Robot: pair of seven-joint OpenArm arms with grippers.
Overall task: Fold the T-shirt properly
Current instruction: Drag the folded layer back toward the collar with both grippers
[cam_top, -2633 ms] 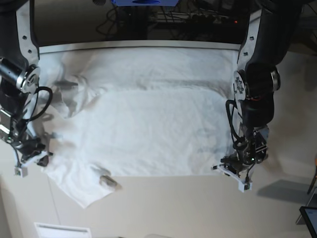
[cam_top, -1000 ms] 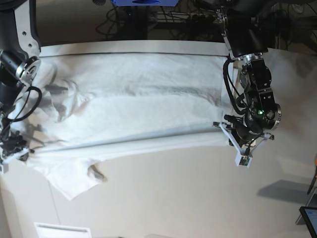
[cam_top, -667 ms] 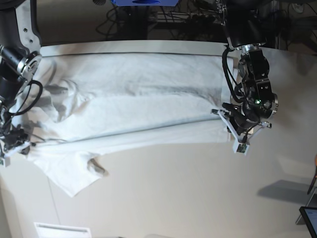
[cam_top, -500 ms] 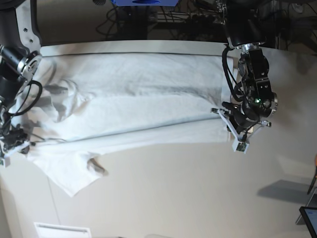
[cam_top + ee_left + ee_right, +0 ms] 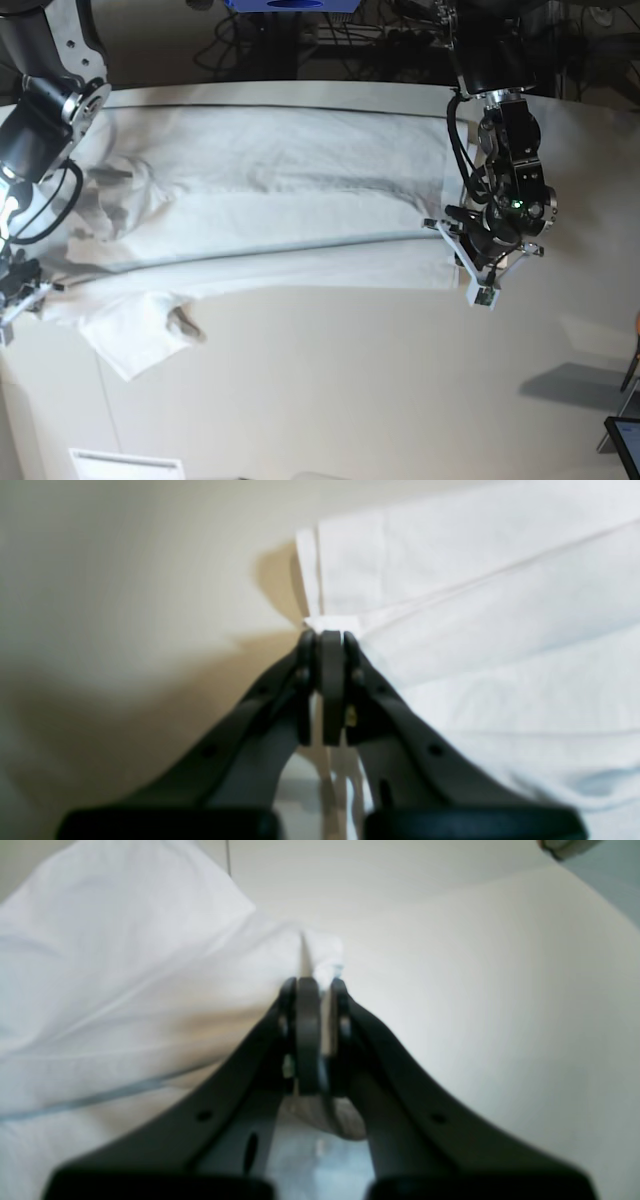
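The white T-shirt (image 5: 280, 200) lies spread across the table, with a taut ridge running between my two grippers. In the base view my left gripper (image 5: 450, 232) is shut on the shirt's right edge. The left wrist view shows its jaws (image 5: 327, 640) pinching a corner of the T-shirt (image 5: 475, 630). My right gripper (image 5: 42, 287) is shut on the shirt's left end, near the table's left edge. Bunched T-shirt fabric (image 5: 125, 965) sticks out between that gripper's tips (image 5: 312, 987). One sleeve (image 5: 135, 335) hangs flat toward the front left.
The off-white table (image 5: 350, 400) stretches bare in front of the shirt. Cables and dark equipment (image 5: 300, 40) sit behind the far edge. A white label (image 5: 125, 465) lies at the front left. A dark object (image 5: 625, 440) pokes in at the right edge.
Both grippers stay shut on the shirt. Its near edge has risen and been drawn further back and leftward, and the ridge is tauter. The sleeve has slid left.
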